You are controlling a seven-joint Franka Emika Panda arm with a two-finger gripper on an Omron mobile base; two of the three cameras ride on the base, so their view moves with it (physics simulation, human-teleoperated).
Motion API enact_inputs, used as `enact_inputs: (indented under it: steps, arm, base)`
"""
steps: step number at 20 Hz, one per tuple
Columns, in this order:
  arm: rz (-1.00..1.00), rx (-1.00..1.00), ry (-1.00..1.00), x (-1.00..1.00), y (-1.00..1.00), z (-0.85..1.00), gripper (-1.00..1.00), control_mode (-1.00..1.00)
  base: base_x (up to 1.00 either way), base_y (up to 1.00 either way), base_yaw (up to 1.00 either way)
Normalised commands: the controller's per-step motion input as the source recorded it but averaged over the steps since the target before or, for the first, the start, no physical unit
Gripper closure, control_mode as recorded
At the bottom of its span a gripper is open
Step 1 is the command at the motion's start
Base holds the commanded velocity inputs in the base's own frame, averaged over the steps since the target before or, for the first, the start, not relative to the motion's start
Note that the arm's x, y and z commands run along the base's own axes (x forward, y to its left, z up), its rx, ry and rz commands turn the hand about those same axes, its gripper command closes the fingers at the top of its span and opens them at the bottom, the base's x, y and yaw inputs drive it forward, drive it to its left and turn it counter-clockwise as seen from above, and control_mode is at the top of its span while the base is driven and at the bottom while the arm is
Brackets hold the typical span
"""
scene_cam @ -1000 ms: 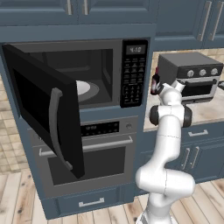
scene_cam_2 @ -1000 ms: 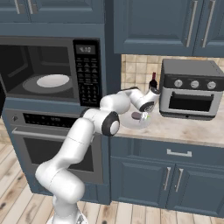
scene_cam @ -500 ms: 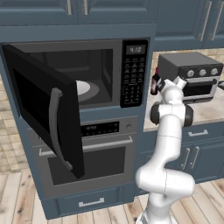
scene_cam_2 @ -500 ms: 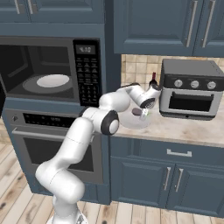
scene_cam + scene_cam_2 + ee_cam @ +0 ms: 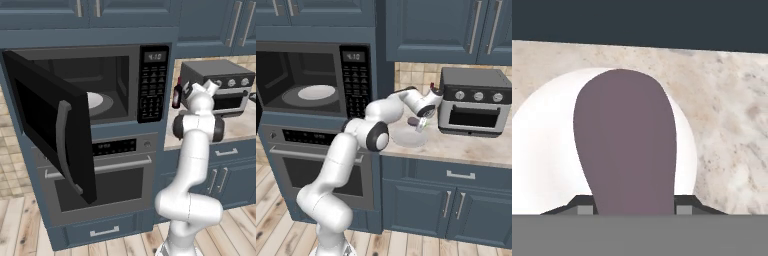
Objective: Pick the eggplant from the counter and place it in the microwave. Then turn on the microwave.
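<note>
My gripper is shut on the dark purple eggplant, holding it just above a white plate on the beige counter. In the hand view the eggplant stands between my gripper's two dark fingertips, with the plate behind it. The black microwave is to the left with its door swung wide open. Its grey turntable has a white plate on it, and the keypad is on the right side.
A grey toaster oven stands on the counter just right of the gripper, and a dark red bottle stands behind it by the wall. A steel wall oven sits under the microwave. The open door juts out into the room on the left.
The hand has risen slightly over the plate with the eggplant in it. Nothing else has moved.
</note>
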Motion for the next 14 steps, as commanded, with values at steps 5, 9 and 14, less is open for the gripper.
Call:
enact_inputs:
  steps: [5, 9, 14]
  arm:
    - [0.00, 0.00, -0.06, -0.42, 0.01, 0.06, 1.00, -1.00]
    - [0.00, 0.00, -0.12, -0.50, 0.04, 0.12, 1.00, -1.00]
    - [-0.01, 0.00, -0.10, -0.46, 0.00, 0.31, 1.00, -1.00]
  base:
    - [0.00, 0.00, 0.00]
    - [0.00, 0.00, 0.00]
    - [0.00, 0.00, 0.00]
